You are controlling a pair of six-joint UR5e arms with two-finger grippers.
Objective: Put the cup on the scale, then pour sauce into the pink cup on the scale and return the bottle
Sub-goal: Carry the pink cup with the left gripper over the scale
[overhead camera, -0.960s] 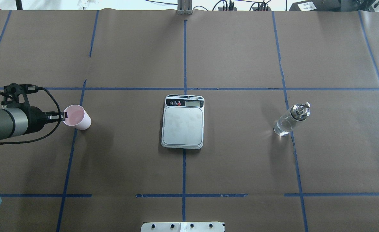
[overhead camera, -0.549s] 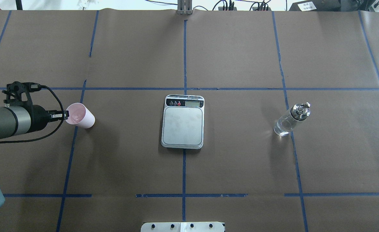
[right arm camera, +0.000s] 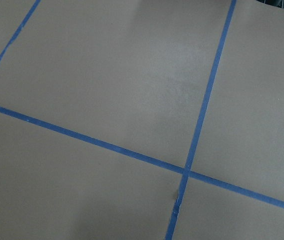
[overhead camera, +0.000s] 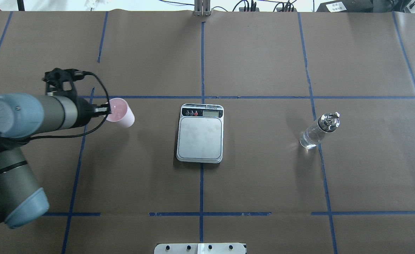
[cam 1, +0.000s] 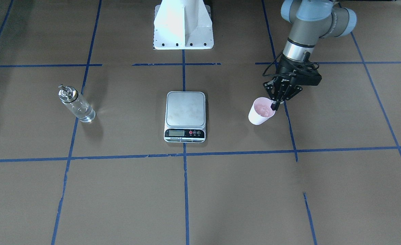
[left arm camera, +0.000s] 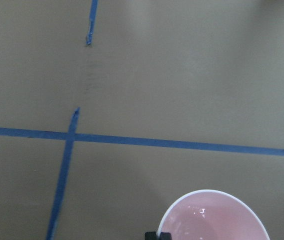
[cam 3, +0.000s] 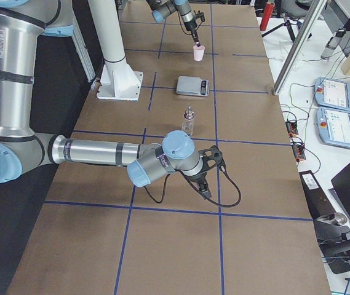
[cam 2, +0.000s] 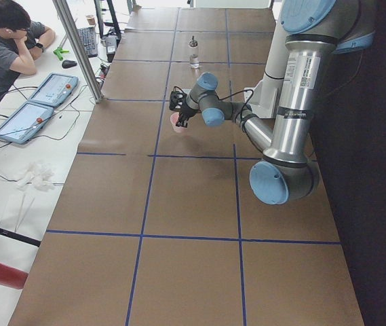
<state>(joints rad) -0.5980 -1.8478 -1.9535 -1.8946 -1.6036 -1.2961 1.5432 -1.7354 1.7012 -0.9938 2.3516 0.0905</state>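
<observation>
A table [overhead camera: 263, 183] covered in brown paper is seen, divided into squares by blue tape lines [overhead camera: 256, 97]. The left arm [overhead camera: 27, 113] is stretched out over the table's left part, while the right arm [cam 3: 95, 152] is shown only from the right-hand side camera, held well above the paper at the table's right end, well apart from everything else. The scale [overhead camera: 200, 135] is set flat at the middle of the table on the central tape line, its steel platform bare and its display panel turned away from the robot. The bottle [overhead camera: 318, 132] is stood upright to the right of the scale, well apart from it, with its metal spout uppermost. The cup [overhead camera: 124, 116] is found to the left of the scale, near it but apart, mouth upward. Its rim is pinched on the side facing the arm by the left gripper [overhead camera: 108, 112], one finger being placed inside the pink wall and the other outside. The cup appears to be held slightly above the paper, though this cannot be confirmed from these angles. The right gripper [cam 3: 204, 187] is pointed down towards the paper, and its fingers are spread. The sauce [overhead camera: 307, 141] is made out only faintly as clear liquid in the bottle's lower part.
</observation>
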